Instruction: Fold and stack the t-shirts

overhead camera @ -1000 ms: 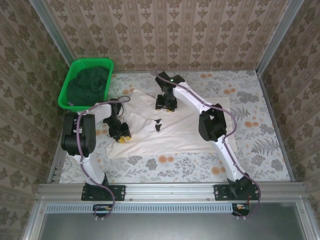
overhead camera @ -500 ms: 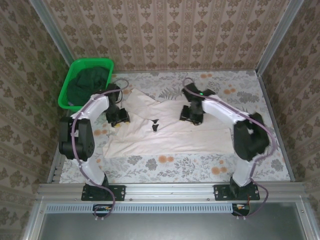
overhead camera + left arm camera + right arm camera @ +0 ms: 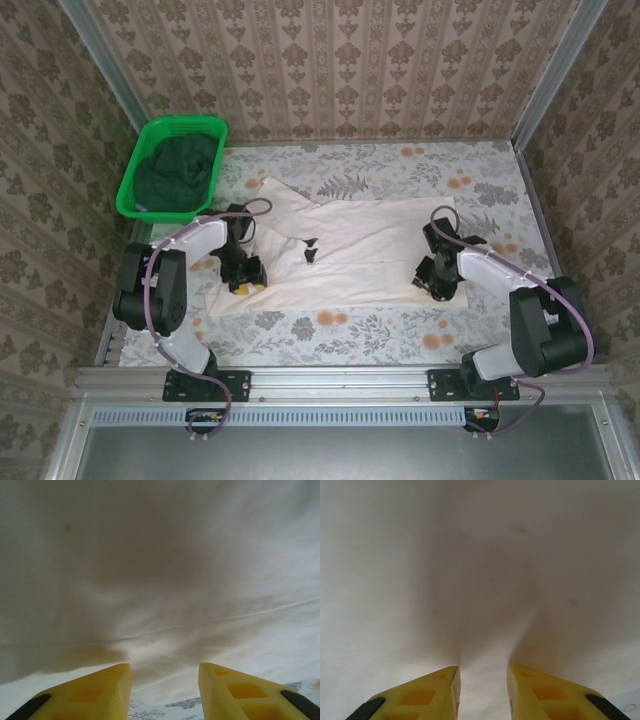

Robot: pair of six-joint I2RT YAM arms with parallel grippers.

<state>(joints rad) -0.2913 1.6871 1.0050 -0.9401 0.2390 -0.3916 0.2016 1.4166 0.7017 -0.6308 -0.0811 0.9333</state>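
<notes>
Top external: cream t-shirt [image 3: 350, 250] spread flat mid-table [image 3: 400, 330]. Dark green t-shirt [image 3: 178, 170] in green basket [image 3: 135, 205], far-left corner. Left gripper [image 3: 243, 275] at the cream shirt's near-left edge, right gripper [image 3: 433, 277] at its near-right corner.
Left wrist: jaws moderately apart over the hem.
Right wrist: jaws narrow, apart over the cloth.

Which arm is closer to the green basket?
Left. The left end effector is at the cream shirt's left edge, near the basket; the right end effector is at the shirt's right edge.

green basket [image 3: 129, 183], floral tablecloth [image 3: 385, 326], patterned wallpaper [image 3: 330, 60]
</notes>
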